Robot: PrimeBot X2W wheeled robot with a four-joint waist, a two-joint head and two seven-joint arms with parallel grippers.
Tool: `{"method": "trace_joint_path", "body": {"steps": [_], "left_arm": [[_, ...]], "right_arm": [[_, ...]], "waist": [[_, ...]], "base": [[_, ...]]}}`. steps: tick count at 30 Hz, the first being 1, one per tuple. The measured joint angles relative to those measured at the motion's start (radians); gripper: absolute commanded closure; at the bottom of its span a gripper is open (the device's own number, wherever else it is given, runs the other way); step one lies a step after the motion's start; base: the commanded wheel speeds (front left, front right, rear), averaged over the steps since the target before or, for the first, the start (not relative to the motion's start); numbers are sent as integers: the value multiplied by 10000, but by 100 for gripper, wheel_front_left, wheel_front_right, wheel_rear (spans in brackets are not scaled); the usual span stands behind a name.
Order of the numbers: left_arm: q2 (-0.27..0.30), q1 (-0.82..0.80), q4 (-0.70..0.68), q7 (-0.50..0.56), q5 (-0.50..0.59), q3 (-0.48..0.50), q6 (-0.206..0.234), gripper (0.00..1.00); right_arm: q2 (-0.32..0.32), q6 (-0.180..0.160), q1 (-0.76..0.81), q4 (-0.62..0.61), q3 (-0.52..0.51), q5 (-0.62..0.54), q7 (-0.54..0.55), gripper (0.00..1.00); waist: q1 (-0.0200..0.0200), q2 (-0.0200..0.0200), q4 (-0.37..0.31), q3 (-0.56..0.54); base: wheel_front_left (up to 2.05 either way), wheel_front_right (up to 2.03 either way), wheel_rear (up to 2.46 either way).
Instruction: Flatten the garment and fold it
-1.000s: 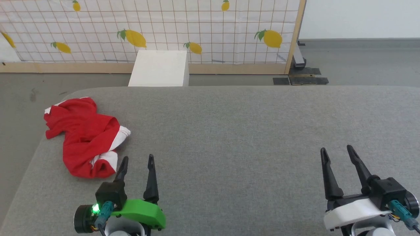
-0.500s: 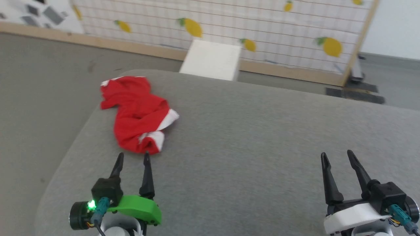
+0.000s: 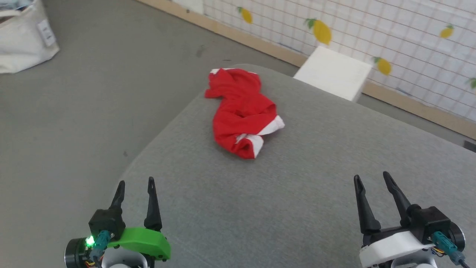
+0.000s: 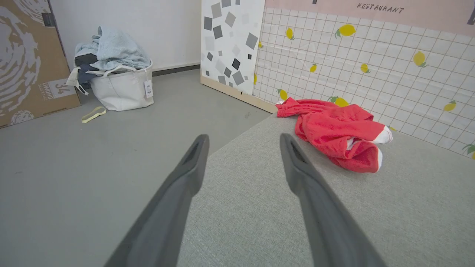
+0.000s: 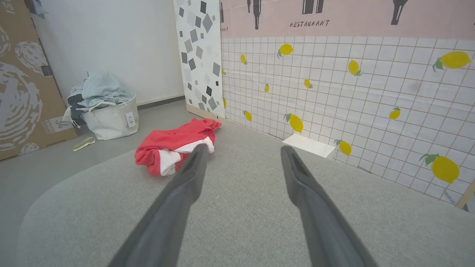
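Note:
The garment (image 3: 241,111), bright red with white bands, lies crumpled in a long heap near the far left corner of the grey padded table (image 3: 316,193). It also shows as the garment (image 4: 336,133) and the garment (image 5: 172,146) in the wrist views. My left gripper (image 3: 134,186) is open at the lower left, over the table's left edge, well short of the cloth. My right gripper (image 3: 372,178) is open at the lower right above bare table. Nothing sits between either pair of fingers.
A white block (image 3: 333,72) stands on the floor behind the table, before a lemon-patterned screen (image 3: 390,33). A white laundry bag (image 4: 120,87) full of clothes and a cardboard box (image 4: 26,63) stand on the grey floor to the left.
The head camera has swung left, so the garment now sits near the picture's middle. Both grippers stay open and hold their places low in the view.

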Motion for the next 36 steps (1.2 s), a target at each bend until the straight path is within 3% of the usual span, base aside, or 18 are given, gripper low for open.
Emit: {"method": "trace_joint_path", "body": {"steps": [6, 15, 19, 25, 36], "left_arm": [[0, 34, -27, 0, -31, -13, 0, 0], [-69, -67, -56, 0, -270, -36, -54, 0], [-38, -799, 73, 255, -771, -111, -596, 0], [433, -2995, 464, 2002, -1801, 102, -1459, 0], [2311, -6055, 1158, 6458, -3607, 861, -1831, 0]], "right_arm": [[0, 0, -1, 31, 23, -2, 0, 0], [0, 0, -20, -13, -35, -123, 4, 0], [0, 0, -327, -213, -65, -314, 100, 0], [2, 0, -771, -623, -75, -635, 288, 0], [6, 0, -2093, -1003, -188, -763, 253, 0]], "waist": [[0, 0, 518, 34], [0, 0, 270, 299], [0, 0, 72, 627], [1, 0, -518, 1331], [2, 0, -1996, 3315]], "base": [[0, 0, 0], [0, 0, 0], [0, 0, 0], [0, 0, 0], [0, 0, 0]]}}
